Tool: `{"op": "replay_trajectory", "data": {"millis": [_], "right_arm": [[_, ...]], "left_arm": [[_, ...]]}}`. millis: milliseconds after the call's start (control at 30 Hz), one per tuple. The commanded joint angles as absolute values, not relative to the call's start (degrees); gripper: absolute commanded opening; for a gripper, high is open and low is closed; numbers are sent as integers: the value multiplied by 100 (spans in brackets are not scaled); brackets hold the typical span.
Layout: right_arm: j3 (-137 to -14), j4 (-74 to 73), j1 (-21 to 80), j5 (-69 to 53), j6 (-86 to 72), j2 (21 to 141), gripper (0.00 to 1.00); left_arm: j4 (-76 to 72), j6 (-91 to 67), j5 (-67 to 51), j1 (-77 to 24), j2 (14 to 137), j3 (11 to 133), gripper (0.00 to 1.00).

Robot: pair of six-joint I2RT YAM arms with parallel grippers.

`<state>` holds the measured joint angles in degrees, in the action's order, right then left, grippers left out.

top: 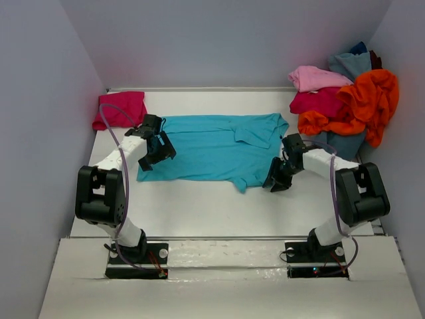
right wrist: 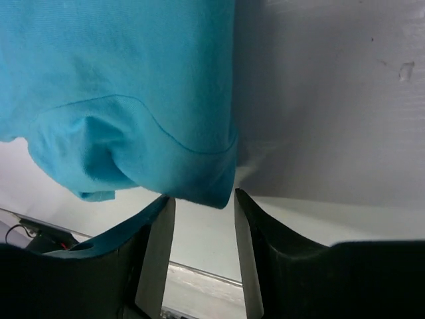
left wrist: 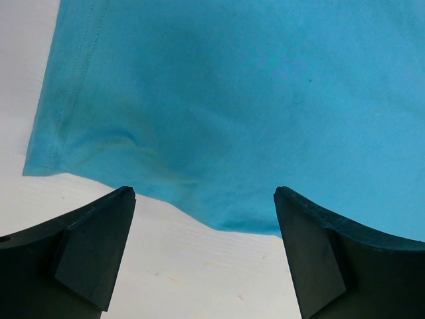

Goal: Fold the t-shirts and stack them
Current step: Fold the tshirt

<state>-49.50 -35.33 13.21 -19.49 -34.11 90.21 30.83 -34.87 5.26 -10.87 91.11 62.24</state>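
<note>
Turquoise t-shirt [top: 212, 149] lies spread flat at the centre of the table [top: 199, 212]; left gripper [left wrist: 204, 193] stands fully open over its left edge, holding nothing, while right gripper [right wrist: 201, 196] is half closed at the right-hand hem, grip on cloth not determinable.

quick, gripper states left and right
left gripper: open, holding nothing
right gripper: partly open, turquoise t-shirt hem between its tips, not clamped

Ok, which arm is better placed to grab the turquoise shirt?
Right, likely: the right tool has a hem corner of the turquoise shirt at its fingertips, jaws narrow. The left tool stands wide open over a flat edge.
</note>
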Motion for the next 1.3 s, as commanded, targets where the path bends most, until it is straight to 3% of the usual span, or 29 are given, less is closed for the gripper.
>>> {"op": "replay_trajectory", "data": {"millis": [0,67,267,400,800,967,1133,1267], "right_arm": [[-4896,-3077,1362,-2057,-3515,9211,37],[-4957,-3076,1362,-2048,-3533,9237,36],[-5316,-3400,1415,-1811,-3489,9123,13],[-5598,-3664,1415,-1723,-3419,9035,7],[-6670,-4570,1415,-1213,-3094,8631,7],[-6925,-4570,1415,-1222,-3050,9078,7],[-6856,-4307,1415,-1283,-3059,9500,13],[-7030,-4087,1415,-1231,-3067,10071,7]], "left_arm": [[3058,-3437,510,-1107,9167,6354,98],[3059,-3428,510,-1107,9193,6372,98],[3076,-3410,527,-1107,9263,6416,98],[3059,-3410,519,-1107,9308,6434,98],[3041,-3393,510,-1107,9545,6539,98],[3059,-3366,510,-1160,9659,6697,97],[3059,-3331,510,-1160,9721,6733,97],[3023,-3340,466,-1160,9791,6706,97]]}}
